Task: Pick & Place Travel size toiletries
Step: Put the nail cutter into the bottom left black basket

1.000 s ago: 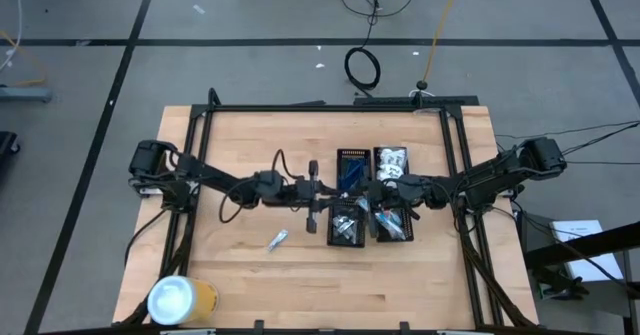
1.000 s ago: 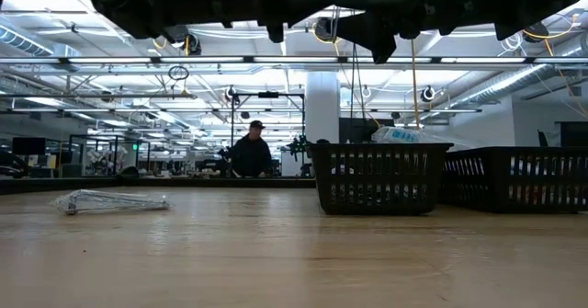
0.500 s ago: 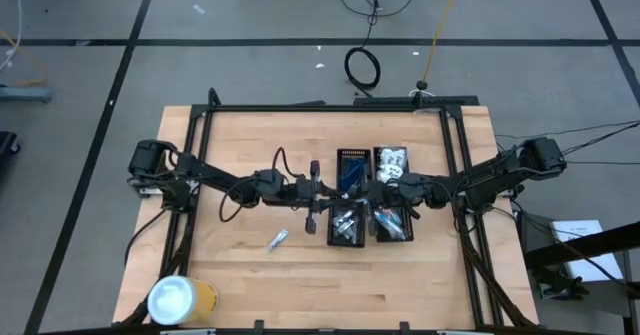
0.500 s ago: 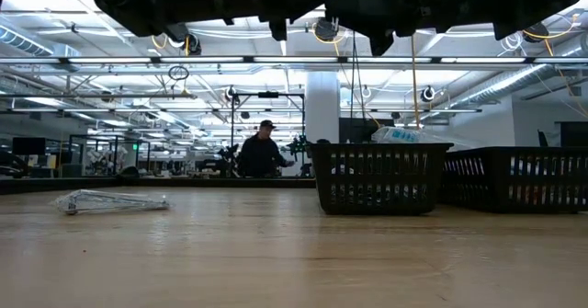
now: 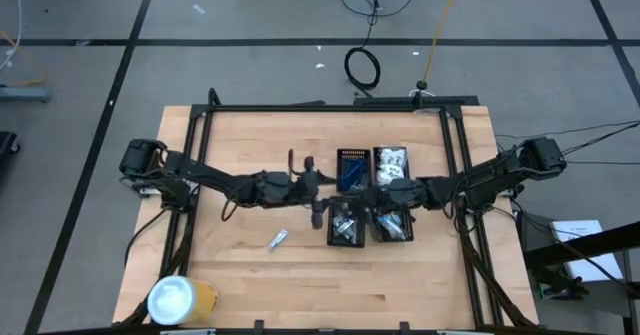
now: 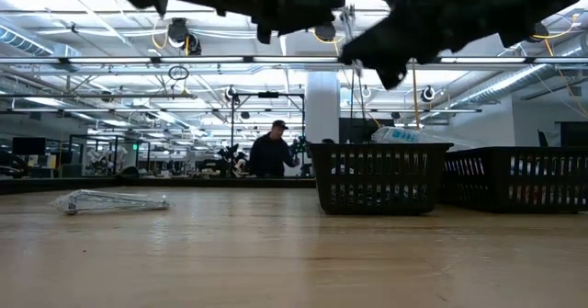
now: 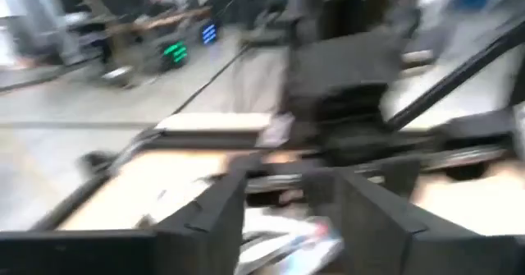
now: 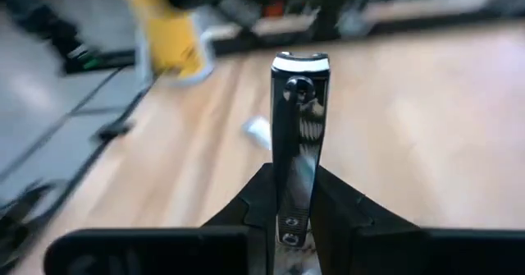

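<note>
From above, both arms meet at the black trays (image 5: 360, 200) mid-table, and only the right wrist view reveals that the right gripper (image 8: 297, 217) is clamped on a shiny metal nail clipper (image 8: 299, 156) standing upright between its fingers. The left gripper (image 7: 291, 205) has its fingers apart above the trays, with pale toiletries blurred below. The low view shows the clear packet (image 6: 110, 200) lying flat on the wood, well apart from the trays.
</note>
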You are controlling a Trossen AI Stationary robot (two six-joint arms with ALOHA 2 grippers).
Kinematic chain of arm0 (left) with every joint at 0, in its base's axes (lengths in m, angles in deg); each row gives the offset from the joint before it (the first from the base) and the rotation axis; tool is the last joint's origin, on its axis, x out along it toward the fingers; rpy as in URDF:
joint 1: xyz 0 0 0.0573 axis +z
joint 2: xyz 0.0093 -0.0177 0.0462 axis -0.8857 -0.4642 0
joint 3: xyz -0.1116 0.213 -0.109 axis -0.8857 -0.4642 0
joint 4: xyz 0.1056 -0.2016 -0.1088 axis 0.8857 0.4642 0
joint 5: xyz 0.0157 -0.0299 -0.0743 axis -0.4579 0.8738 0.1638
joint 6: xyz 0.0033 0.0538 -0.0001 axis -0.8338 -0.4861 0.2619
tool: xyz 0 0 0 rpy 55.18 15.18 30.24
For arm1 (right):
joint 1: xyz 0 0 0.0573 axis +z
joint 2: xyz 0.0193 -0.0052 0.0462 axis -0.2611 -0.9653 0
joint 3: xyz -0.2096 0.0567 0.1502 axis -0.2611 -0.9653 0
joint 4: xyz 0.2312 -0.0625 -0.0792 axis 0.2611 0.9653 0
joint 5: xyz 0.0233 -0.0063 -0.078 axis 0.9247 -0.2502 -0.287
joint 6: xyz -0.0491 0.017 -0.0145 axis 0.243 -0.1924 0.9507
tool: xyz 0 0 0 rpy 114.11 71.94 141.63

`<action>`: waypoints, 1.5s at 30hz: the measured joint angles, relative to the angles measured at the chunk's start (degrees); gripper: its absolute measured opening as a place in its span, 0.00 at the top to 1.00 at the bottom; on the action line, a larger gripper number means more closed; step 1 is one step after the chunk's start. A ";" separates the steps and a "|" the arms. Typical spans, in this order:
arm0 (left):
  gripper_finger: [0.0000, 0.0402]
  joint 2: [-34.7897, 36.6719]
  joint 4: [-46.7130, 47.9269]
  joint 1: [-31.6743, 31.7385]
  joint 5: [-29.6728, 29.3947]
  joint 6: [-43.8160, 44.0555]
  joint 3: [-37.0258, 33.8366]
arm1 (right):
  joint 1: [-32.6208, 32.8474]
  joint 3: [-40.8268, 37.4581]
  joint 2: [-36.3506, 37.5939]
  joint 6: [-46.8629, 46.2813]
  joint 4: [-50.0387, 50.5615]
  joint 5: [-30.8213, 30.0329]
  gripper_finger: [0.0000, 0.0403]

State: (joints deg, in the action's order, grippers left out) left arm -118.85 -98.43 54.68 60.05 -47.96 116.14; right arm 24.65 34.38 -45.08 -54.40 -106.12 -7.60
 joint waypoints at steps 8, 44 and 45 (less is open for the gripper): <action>0.34 4.11 20.51 -0.25 -14.36 0.95 3.76 | 5.68 -0.07 0.00 -6.98 9.17 2.74 0.90; 0.50 6.24 68.79 -9.19 6.62 43.74 3.67 | 5.96 0.00 -5.36 -4.79 3.17 -2.26 0.50; 0.50 5.95 68.97 -10.01 6.70 45.56 3.67 | 5.96 0.00 -4.64 -4.12 2.48 -2.24 0.49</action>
State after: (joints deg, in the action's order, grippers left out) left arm -112.90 -29.46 44.67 66.75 -2.40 119.81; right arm 30.60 34.38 -49.73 -58.52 -103.63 -9.84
